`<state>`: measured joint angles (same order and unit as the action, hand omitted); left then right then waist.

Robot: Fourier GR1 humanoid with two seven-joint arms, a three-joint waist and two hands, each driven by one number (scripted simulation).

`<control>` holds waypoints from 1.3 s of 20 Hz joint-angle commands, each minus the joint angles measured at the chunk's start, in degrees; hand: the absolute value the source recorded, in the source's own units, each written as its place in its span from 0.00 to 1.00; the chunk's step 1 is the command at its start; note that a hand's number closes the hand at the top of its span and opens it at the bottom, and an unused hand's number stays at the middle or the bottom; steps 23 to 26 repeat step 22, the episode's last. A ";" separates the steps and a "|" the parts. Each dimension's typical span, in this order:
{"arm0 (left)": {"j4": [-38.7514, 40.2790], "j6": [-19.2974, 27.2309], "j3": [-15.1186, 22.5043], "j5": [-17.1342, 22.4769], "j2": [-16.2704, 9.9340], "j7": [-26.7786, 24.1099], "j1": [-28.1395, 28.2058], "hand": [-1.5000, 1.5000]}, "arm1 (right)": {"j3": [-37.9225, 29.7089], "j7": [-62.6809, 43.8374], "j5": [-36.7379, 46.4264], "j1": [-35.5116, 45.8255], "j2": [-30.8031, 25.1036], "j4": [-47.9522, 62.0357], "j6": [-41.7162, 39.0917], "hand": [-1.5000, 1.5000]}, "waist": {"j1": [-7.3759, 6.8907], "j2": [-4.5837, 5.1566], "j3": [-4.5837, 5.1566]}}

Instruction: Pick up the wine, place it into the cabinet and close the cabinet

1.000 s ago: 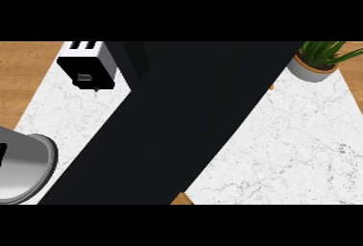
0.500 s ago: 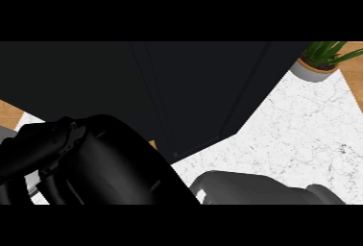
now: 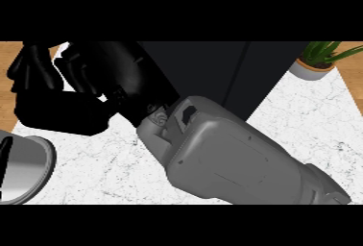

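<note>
Head view shows one grey forearm crossing the white marble worktop (image 3: pixel 297 125), its black hand (image 3: pixel 64 91) curled at the far left corner beside the tall black cabinet (image 3: pixel 212 67). No wine bottle shows; whether it's held, I cannot tell. Closing looks under way.

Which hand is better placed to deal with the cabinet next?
Probably the right. Its forearm comes in from the lower right across the counter, and the right hand is up beside the dark cabinet. The left hand is out of view, and no wine shows.
</note>
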<state>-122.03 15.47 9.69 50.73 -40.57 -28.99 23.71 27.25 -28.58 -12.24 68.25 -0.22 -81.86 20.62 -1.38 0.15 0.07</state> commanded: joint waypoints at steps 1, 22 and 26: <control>0.84 -1.11 -4.12 1.44 -0.29 2.40 -1.15 0.00 | -3.18 3.10 -0.44 -0.65 0.21 6.51 -3.76 1.00 | 0.42 -0.04 -0.05; 0.91 -1.46 -4.12 -0.64 1.44 6.82 -4.36 0.00 | -10.20 20.80 3.09 0.27 -5.42 25.94 -12.86 1.00 | -0.31 0.36 0.00; 0.91 -1.46 -4.12 -0.64 1.44 6.82 -4.36 0.00 | -10.20 20.80 3.09 0.27 -5.42 25.94 -12.86 1.00 | -0.31 0.36 0.00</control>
